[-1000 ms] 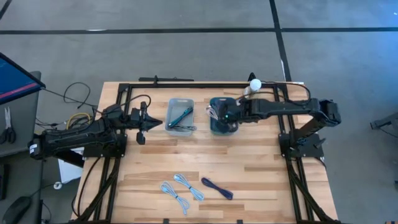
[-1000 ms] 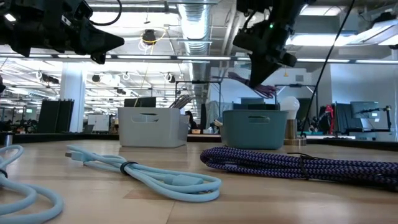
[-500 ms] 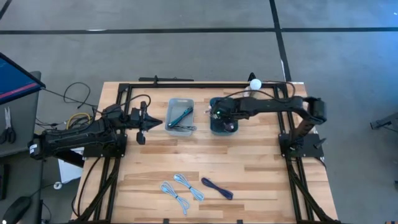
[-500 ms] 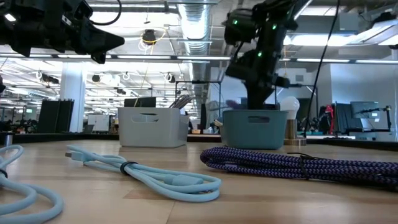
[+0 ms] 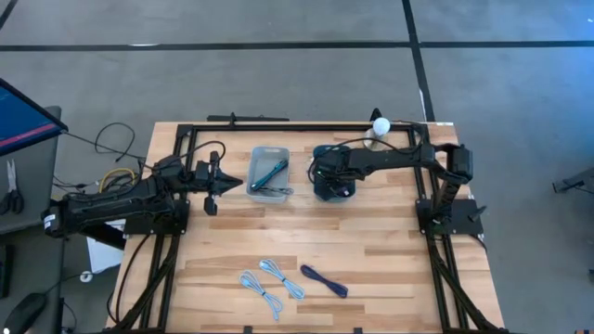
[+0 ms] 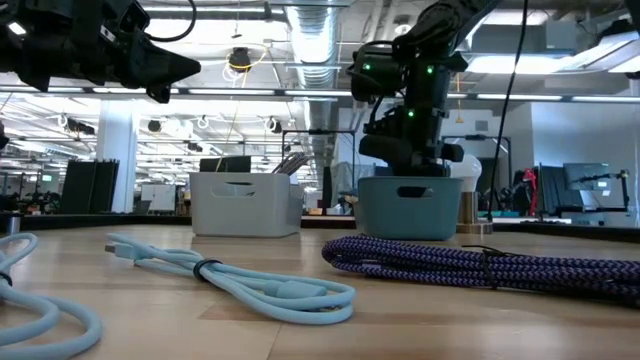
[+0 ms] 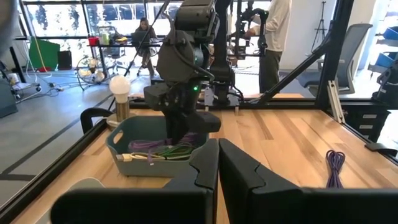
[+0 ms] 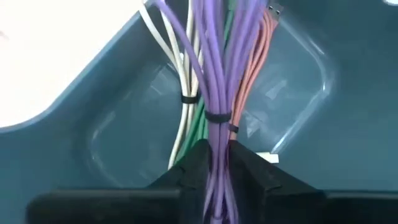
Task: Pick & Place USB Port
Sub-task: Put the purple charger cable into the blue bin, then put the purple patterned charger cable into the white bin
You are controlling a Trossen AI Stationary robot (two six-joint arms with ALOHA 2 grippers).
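Right gripper (image 8: pixel 214 171) down inside teal bin (image 5: pixel 331 176) near desk's far edge, fingers opening around purple cable bundle (image 8: pixel 217 74); bundle's long axis runs straight out from fingertips over bin floor. Left gripper (image 5: pixel 225 181) idle beside grey bin (image 5: pixel 269 171), fingers together, empty.

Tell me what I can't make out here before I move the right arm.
- Right gripper: opening around the purple cable, but its tips are cut off by the right wrist picture's bottom edge.
- Teal bin: contents hidden by its wall in the low view and by the arm in the high view.
- White bin: contents too small to identify in the high view.
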